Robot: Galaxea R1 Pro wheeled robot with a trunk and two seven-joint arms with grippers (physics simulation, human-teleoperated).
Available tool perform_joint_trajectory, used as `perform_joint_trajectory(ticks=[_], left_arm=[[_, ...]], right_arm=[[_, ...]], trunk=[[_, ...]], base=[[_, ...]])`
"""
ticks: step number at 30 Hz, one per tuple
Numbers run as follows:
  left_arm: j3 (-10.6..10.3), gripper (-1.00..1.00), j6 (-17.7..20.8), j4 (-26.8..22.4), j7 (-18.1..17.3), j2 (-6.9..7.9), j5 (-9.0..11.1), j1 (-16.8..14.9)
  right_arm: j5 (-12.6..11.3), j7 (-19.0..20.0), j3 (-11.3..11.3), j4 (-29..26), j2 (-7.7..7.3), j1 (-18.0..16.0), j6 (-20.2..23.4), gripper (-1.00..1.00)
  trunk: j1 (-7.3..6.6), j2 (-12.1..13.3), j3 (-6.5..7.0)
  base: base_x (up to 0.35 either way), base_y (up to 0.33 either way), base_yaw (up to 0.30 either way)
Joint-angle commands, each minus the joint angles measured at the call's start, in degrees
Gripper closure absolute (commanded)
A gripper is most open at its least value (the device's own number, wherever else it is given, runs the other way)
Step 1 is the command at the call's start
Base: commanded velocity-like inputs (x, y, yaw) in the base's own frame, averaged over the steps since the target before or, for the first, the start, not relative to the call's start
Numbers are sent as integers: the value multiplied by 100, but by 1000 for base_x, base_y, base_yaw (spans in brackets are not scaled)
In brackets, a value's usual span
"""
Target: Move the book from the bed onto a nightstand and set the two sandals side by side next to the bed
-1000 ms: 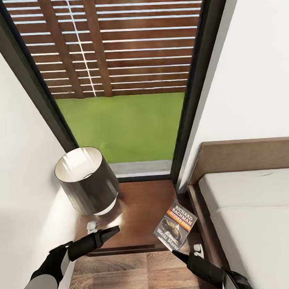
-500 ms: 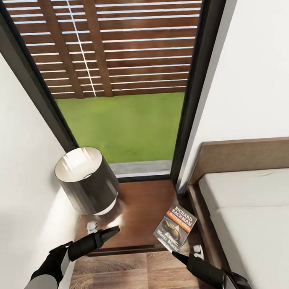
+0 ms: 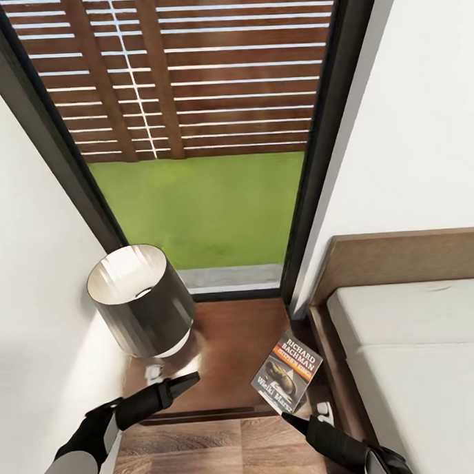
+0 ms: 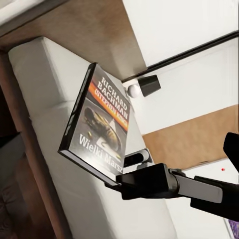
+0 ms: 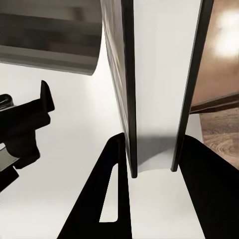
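Your right gripper [image 3: 294, 419] is clamping the small dark grey paperback book [image 3: 287, 371] with the orange band by its lower edge, holding it tilted over the right front part of the glossy reddish-brown nightstand tabletop [image 3: 228, 348]. The right wrist view is showing what the head view is not: the book's white page block [image 5: 159, 79] seated edge-on between both black fingers [image 5: 112, 199]. The left wrist view is giving you the cover face-on, with the pale grey-white mattress of the bed [image 4: 55, 114] behind it. Your left gripper [image 3: 180, 384] is hovering over the tabletop's front left, fingertips spread wide around nothing, near the dark grey cylindrical lamp shade [image 3: 140, 303].
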Motion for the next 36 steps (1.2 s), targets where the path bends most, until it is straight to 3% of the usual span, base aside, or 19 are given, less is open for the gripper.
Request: perform_joint_trajectory(ticks=[1,5,7,8,10,14,25,31,36], left_arm=[[43,-100,57,-3,-38,-19,-60,-5],[44,-100,47,-3,-38,-49,-65,-6],[44,-100,45,-3,-38,-54,-66,-6],[45,-100,44,-3,-38,-58,-66,-5],[43,-100,44,-3,-38,-61,-66,-5],[44,-100,44,-3,-46,-64,-66,-5],[36,-100,44,-3,-47,-109,-66,-4],[39,-100,44,-3,-47,-132,-66,-6],[38,-100,44,-3,-47,-134,-66,-6]], right_arm=[[-29,15,-9,-5,-2,-3,65,100],[-35,-59,-12,-35,8,-3,87,100],[-35,-279,-11,-46,22,-5,91,100],[-36,-673,-7,-70,87,-8,97,100],[-37,-1051,-5,-80,166,-29,101,100],[-38,-1394,-4,-87,386,-395,103,100],[-38,-1398,38,-105,564,-425,101,100],[-30,-1406,270,-105,575,-425,95,100],[-38,-1403,320,-105,575,-425,95,100]], trunk=[[0,-4,-5],[0,-4,-5],[0,-4,-5],[0,-4,-5],[0,-4,-5],[0,-4,-5],[0,-4,-5],[0,-4,-5],[0,-4,-5]], base=[[0,0,0],[0,0,0],[0,0,0],[0,0,0],[0,0,0],[0,0,0],[0,0,0],[49,0,0],[150,0,0]])
